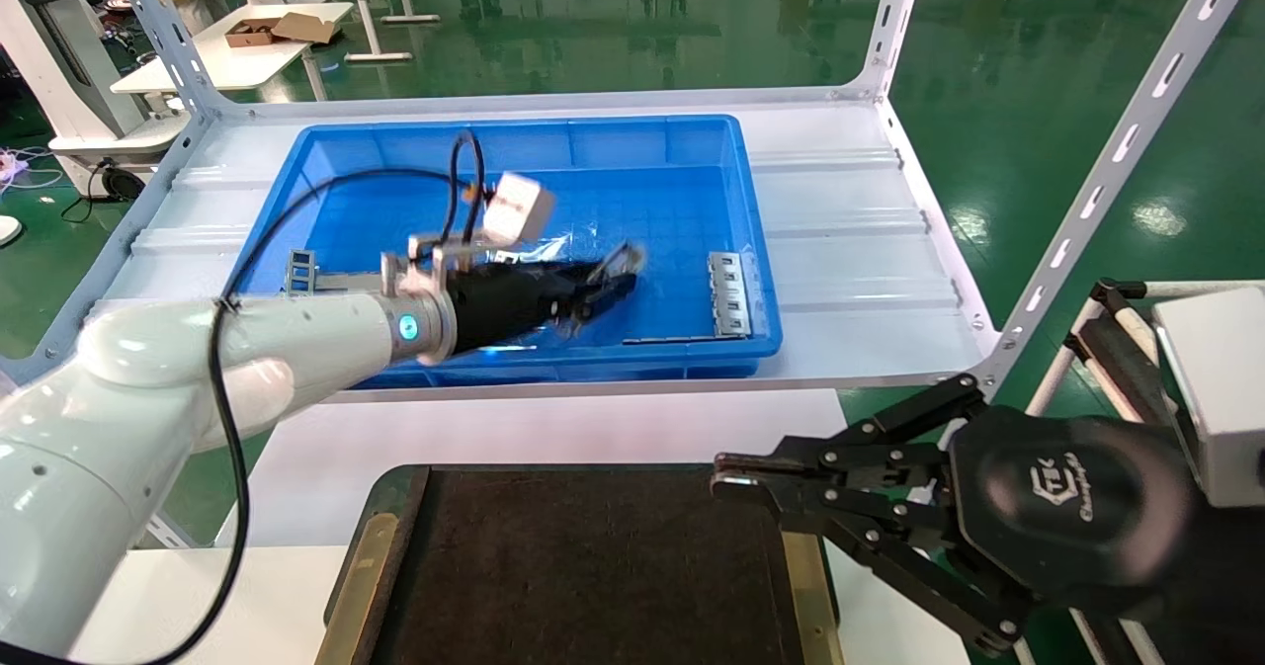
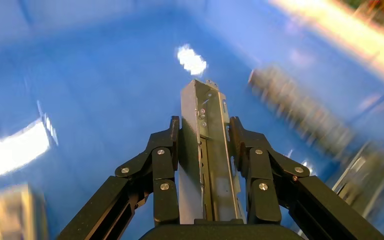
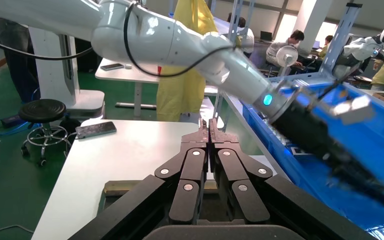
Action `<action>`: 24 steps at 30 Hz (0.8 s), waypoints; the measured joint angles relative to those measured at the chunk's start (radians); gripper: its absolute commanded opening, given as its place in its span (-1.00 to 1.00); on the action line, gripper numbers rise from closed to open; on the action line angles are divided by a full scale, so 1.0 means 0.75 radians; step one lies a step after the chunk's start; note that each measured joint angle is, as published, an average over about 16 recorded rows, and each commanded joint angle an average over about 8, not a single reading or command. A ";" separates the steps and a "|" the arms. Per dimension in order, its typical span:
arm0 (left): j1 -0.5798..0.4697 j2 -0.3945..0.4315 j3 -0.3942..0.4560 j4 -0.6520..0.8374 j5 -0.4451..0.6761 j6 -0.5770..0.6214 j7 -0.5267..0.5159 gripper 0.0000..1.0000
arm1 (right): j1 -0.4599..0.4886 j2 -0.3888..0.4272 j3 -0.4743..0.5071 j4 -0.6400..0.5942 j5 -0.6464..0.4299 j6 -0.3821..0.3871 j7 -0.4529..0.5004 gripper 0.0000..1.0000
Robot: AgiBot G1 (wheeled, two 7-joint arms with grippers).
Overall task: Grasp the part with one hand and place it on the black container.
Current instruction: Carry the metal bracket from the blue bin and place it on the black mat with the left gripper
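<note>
Head view: the left gripper (image 1: 603,285) reaches into the blue bin (image 1: 751,250), fingers clamped on the rail (image 1: 625,258); the black tray (image 1: 583,566) lies at six o'clock.

Left wrist view: the rail (image 2: 207,150) sits pinched between both fingers.

Right wrist view: the right gripper (image 3: 209,131) is fully closed and empty, above the tray's right edge.

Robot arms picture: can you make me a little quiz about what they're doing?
1. True or false: the left gripper is shut on the metal rail.
2. What is the left gripper above? A) blue bin B) black tray C) floor
3. Fill in: the right gripper hangs over the edge of the black ____.

Key: 1 true. 2 A. 3 tray.
</note>
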 measured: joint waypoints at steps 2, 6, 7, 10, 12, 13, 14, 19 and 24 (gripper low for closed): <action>-0.010 -0.018 -0.011 -0.017 -0.021 0.038 0.011 -1.00 | 0.000 0.000 0.000 0.000 0.000 0.000 0.000 -1.00; -0.028 -0.069 -0.037 -0.067 -0.068 0.143 0.041 -1.00 | 0.000 0.000 0.000 0.000 0.000 0.000 0.000 -1.00; -0.030 -0.085 -0.043 -0.083 -0.079 0.175 0.049 -1.00 | 0.000 0.000 0.000 0.000 0.000 0.000 0.000 -1.00; -0.031 -0.137 -0.060 -0.139 -0.112 0.277 0.070 -1.00 | 0.000 0.000 0.000 0.000 0.000 0.000 0.000 -1.00; -0.025 -0.176 -0.068 -0.185 -0.132 0.349 0.079 -1.00 | 0.000 0.000 -0.001 0.000 0.000 0.000 0.000 -1.00; -0.021 -0.196 -0.072 -0.210 -0.142 0.384 0.082 -1.00 | 0.000 0.000 -0.001 0.000 0.000 0.000 0.000 -1.00; -0.014 -0.216 -0.075 -0.238 -0.152 0.419 0.084 -1.00 | 0.000 0.000 -0.001 0.000 0.000 0.000 0.000 -1.00; 0.040 -0.322 -0.089 -0.398 -0.198 0.567 0.074 -1.00 | 0.000 0.000 -0.001 0.000 0.001 0.000 0.000 -1.00; 0.130 -0.425 -0.098 -0.590 -0.240 0.649 0.028 -1.00 | 0.000 0.000 -0.001 0.000 0.001 0.000 -0.001 -1.00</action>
